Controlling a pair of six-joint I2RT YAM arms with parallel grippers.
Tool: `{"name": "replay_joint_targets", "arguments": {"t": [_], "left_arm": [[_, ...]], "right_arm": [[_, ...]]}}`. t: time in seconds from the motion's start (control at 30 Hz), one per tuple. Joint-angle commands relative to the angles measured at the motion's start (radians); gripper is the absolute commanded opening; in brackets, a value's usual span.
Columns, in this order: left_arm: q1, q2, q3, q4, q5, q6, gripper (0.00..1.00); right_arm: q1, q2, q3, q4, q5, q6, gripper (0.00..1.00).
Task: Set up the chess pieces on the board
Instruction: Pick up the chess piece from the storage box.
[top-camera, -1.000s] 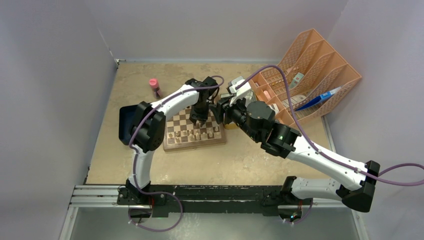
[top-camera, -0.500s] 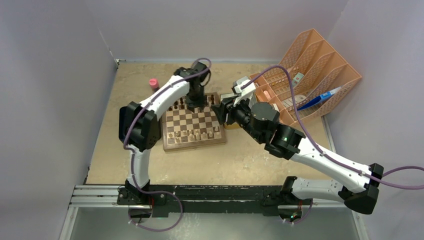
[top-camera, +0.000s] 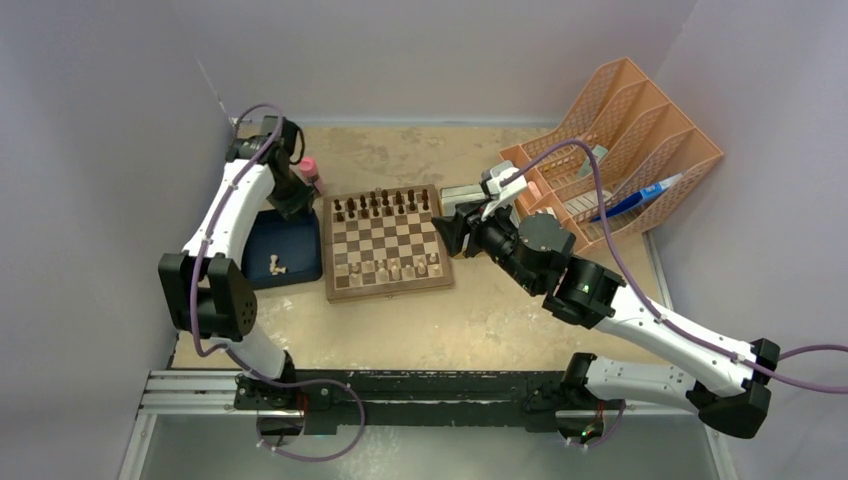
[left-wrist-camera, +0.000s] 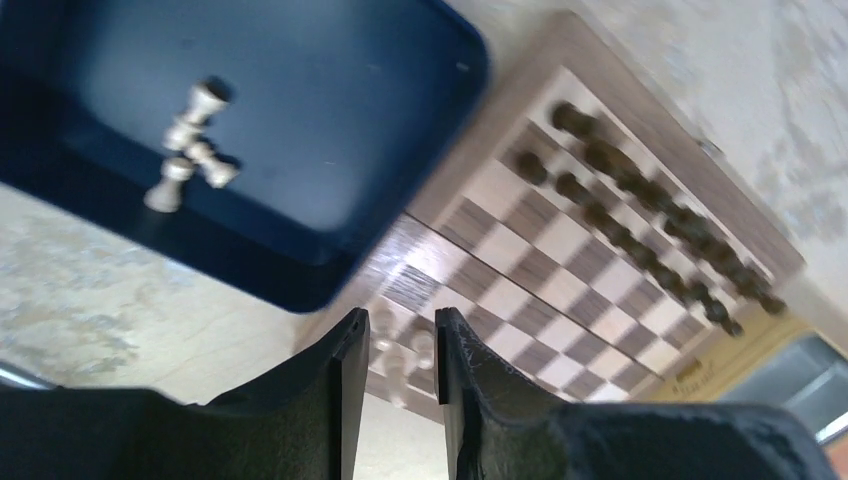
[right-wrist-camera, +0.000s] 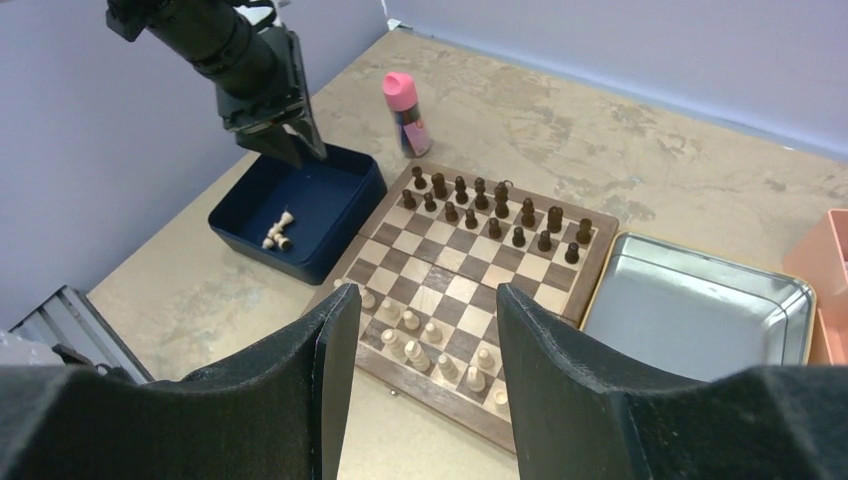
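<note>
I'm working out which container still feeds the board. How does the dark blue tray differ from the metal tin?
Colour: the dark blue tray is matte navy, while the metal tin is shiny silver.
Contents: the tray holds a few pale chess pieces, while the tin shows nothing inside.
Position: the tray sits on the left arm's side of the board, the tin on the right arm's side.
Both are shallow, round-cornered rectangles close beside the board.
</note>
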Motion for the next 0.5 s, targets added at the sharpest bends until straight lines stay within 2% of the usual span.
{"name": "replay_joint_targets", "arguments": {"t": [0.0, 0.23, 0.47], "left_arm": [[0.080, -0.054, -0.077, -0.022, -0.099, -0.044, 0.29], [0.296, -0.041, -0.228, 0.169, 0.044, 0.260, 0.28], [0.319, 0.038, -0.307, 0.238, 0.040, 0.485, 0.28]], "right_arm": [[0.005, -0.016, 0.035, 0.012, -0.019, 0.005, 0.56], [0.005, 0.006, 0.082, 0.008, -0.040, -0.025, 0.56], [0.005, 0.017, 0.090, -0.008, -0.029, -0.020, 0.56]]}}
